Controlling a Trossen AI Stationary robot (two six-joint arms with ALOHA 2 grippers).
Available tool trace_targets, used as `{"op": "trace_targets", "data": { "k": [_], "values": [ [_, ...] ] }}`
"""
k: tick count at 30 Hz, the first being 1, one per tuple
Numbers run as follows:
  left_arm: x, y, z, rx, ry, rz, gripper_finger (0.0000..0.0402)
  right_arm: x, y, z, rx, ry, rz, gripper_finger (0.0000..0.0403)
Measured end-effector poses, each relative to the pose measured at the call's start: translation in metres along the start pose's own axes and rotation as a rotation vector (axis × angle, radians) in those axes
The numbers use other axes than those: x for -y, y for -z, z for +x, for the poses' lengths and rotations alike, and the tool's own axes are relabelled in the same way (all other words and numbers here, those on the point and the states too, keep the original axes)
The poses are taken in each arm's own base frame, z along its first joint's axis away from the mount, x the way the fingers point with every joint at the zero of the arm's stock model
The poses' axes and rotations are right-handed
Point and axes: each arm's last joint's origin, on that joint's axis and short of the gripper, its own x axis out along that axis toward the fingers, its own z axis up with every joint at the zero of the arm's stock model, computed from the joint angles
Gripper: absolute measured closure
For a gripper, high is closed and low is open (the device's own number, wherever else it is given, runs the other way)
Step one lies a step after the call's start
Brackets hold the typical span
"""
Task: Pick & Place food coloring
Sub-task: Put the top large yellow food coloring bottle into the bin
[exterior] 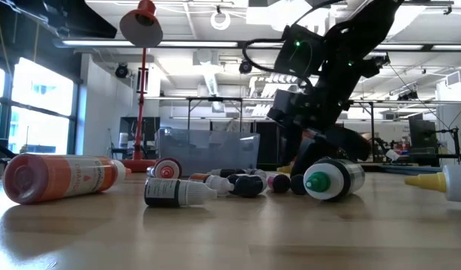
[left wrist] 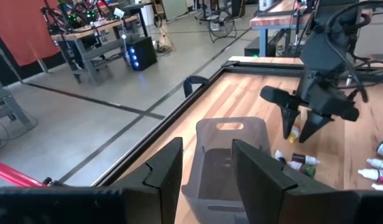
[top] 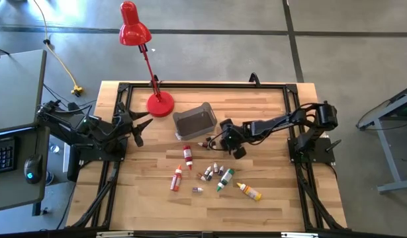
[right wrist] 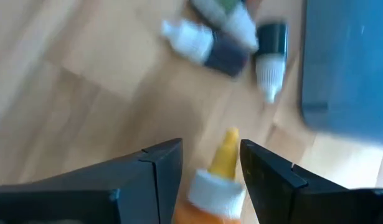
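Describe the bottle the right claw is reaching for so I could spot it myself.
Start at the grey bin beside the red lamp. Just right of it, between the right gripper fingers, is a small bottle: orange-yellow pointed tip, white collar, unlike the white-capped dark ones nearby.

In the right wrist view, the yellow-tipped bottle between the right pincer's fingers is cut off by the picture's edge, so only the top of its orange body can be seen; the small bottles beyond it are smeared, their labels unreadable. In the low view the grey bin hides whatever lies behind it, and the yellow-capped bottle runs off the edge. From above, the tiniest bottles are too small to tell colours apart.
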Motion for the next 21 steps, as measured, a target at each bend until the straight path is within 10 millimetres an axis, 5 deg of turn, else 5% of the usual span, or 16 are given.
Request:
{"op": "trace_targets", "data": {
  "k": [15, 21],
  "values": [
    [0.0005, 0.0008, 0.0, -0.007, 0.021, 0.007, 0.0266, -0.0022, 0.0055, -0.0012, -0.073, 0.001, 0.27, 0.025],
    [0.0005, 0.0008, 0.0, -0.007, 0.021, 0.007, 0.0266, -0.0036, 0.0063, -0.0015, -0.08, -0.02, 0.27, 0.028]
  ]
}}
